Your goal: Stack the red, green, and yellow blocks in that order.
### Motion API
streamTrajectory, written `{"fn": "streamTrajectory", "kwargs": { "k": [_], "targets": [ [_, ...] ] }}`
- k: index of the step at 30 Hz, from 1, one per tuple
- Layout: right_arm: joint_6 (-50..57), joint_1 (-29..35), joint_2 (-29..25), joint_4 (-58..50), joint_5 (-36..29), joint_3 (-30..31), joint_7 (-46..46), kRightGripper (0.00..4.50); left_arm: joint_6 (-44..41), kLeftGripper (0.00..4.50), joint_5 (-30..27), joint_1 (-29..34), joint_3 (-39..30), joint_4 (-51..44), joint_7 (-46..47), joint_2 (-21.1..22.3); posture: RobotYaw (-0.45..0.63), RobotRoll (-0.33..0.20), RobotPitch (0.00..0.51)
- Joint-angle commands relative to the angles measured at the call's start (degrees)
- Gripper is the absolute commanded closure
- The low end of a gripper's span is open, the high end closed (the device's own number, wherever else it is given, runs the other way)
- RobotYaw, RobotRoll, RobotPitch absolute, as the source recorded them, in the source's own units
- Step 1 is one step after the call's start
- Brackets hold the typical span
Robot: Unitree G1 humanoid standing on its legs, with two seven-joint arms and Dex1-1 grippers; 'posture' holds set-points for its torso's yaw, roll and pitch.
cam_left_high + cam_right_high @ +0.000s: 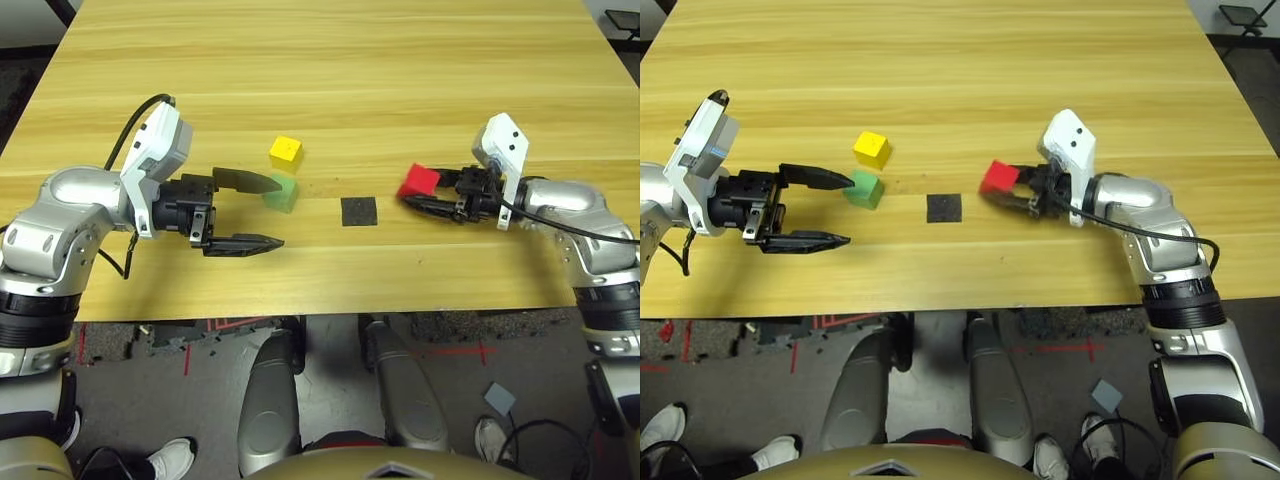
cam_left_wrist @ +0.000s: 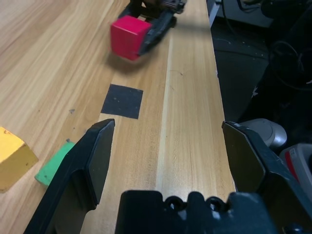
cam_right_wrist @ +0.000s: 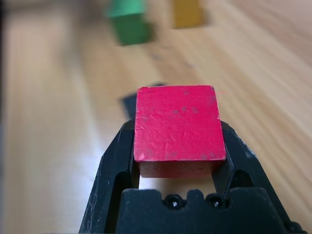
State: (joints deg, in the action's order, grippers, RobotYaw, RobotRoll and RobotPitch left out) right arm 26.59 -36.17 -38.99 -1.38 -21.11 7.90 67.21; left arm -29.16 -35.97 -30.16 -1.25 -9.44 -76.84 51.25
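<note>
Right claw (image 1: 418,197) clenched on red block (image 1: 418,182), raised just off bench (image 1: 320,80). Left claw (image 1: 262,213) spread wide, green block (image 1: 282,192) beside its far fingertip, yellow block (image 1: 286,151) just beyond.

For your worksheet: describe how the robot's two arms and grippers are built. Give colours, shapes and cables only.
Both forearms are rounded silver shells with black ribbed bands near the elbow. Each wrist carries a white boxy camera housing with a black cable looping back to the arm. The left gripper and right gripper each have a black block body and two black, tapering, pointed fingers.
</note>
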Motion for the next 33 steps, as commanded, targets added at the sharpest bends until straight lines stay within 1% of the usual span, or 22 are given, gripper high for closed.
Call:
{"fn": "streamTrajectory", "kwargs": {
  "k": [1,4,9,15,20,22,23,24,25,27,29,33],
  "targets": [
    [-3.5,-1.8,1.5,2.9,1.8,4.3,4.7,2.41,-1.1,0.00,-0.1,0.2,0.0,-1.7,0.8,-0.1,-0.03,-0.178,0.293],
    [-5.5,-3.2,2.5,5.2,2.6,5.3,6.1,2.41,-1.4,0.00,-0.4,0.6,-0.3,-2.4,1.3,0.0,-0.01,-0.178,0.294],
    [-13.6,-7.4,5.9,14.7,7.2,7.8,8.1,2.41,-0.6,0.00,-0.4,2.2,-2.2,-3.4,2.6,0.7,0.02,-0.178,0.296],
    [-19.4,-10.0,8.9,22.7,9.8,7.9,9.3,2.41,-0.3,0.00,-0.4,4.4,-3.9,-4.6,3.1,1.1,0.06,-0.169,0.299],
    [-22.3,-11.0,10.7,26.4,10.6,7.8,11.0,2.41,0.0,0.00,-0.1,5.1,-4.6,-5.0,3.4,1.2,0.07,-0.163,0.300],
    [-23.0,-11.4,11.0,27.4,11.2,7.7,11.3,1.70,0.3,0.00,0.1,5.2,-4.5,-4.8,3.3,1.3,0.07,-0.163,0.300],
    [-23.4,-11.6,11.2,27.9,11.2,7.5,11.6,1.48,0.4,0.00,0.2,5.1,-4.5,-4.6,3.2,1.3,0.07,-0.163,0.300],
    [-23.9,-11.8,11.6,28.3,10.9,7.3,12.0,1.07,0.8,0.00,0.4,5.1,-4.5,-4.1,3.0,1.3,0.07,-0.155,0.297],
    [-24.2,-12.0,11.7,28.5,10.5,7.0,12.7,0.88,1.6,0.00,0.8,4.8,-4.4,-3.3,2.6,1.3,0.07,-0.155,0.297],
    [-24.4,-12.9,11.5,28.3,9.0,6.2,15.0,0.12,3.6,0.00,1.7,3.3,-3.8,-0.9,1.2,1.1,0.07,-0.157,0.293],
    [-23.5,-14.2,10.6,27.2,7.7,5.2,16.8,0.05,6.4,0.00,3.1,1.1,-2.7,2.1,-0.9,0.7,0.06,-0.159,0.290],
    [-18.5,-15.9,6.4,22.4,3.1,2.8,22.6,0.05,14.2,0.00,7.9,-4.5,1.4,9.8,-6.9,-0.2,0.04,-0.166,0.288]
  ]
}}
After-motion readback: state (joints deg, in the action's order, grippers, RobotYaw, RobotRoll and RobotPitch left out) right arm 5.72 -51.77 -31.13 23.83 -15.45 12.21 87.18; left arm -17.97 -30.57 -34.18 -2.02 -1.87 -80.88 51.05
